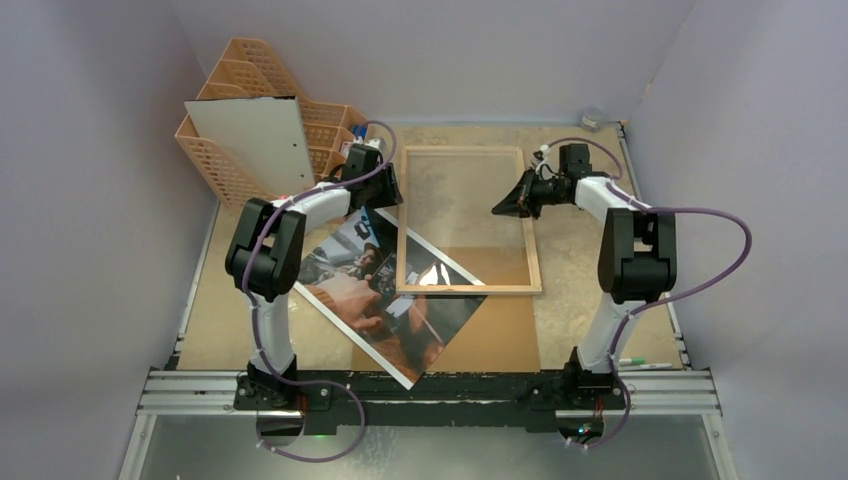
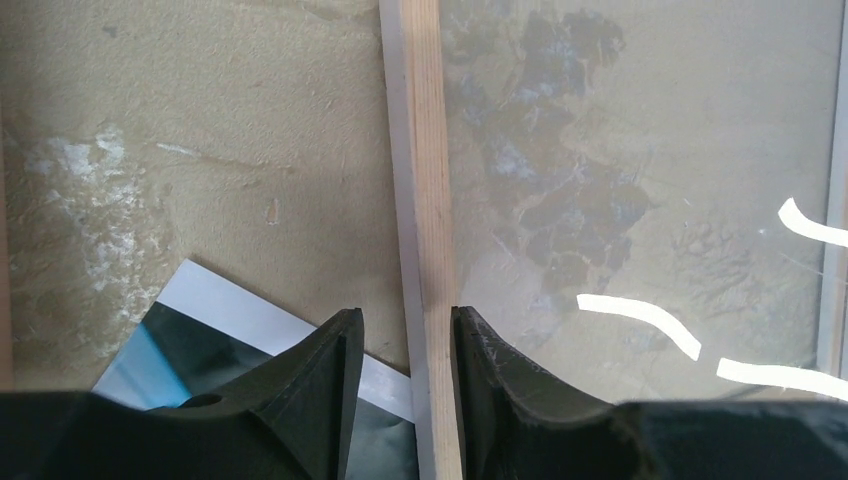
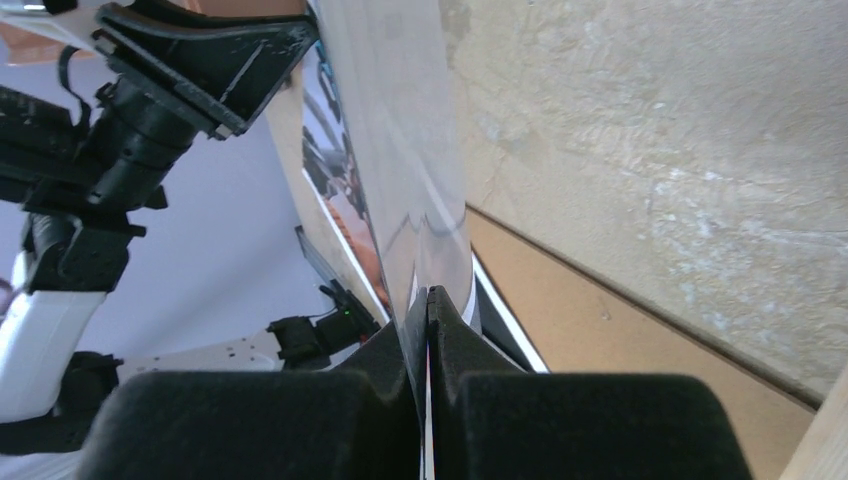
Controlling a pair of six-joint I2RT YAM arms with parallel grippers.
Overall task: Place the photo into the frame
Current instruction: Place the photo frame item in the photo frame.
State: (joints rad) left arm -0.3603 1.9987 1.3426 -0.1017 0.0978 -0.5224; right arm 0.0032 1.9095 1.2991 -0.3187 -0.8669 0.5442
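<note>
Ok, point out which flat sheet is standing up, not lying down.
The pale board propped in the peach organiser; the photo and brown sheet lie flat.

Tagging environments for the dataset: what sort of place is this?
Probably a lab robot workcell, not a home: plain partition walls box in the table, and the arm bases bolt onto an aluminium rail.

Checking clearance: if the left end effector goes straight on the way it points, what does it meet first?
Probably the frame's wooden side rail, which the left end effector straddles, though depth is unclear.
</note>
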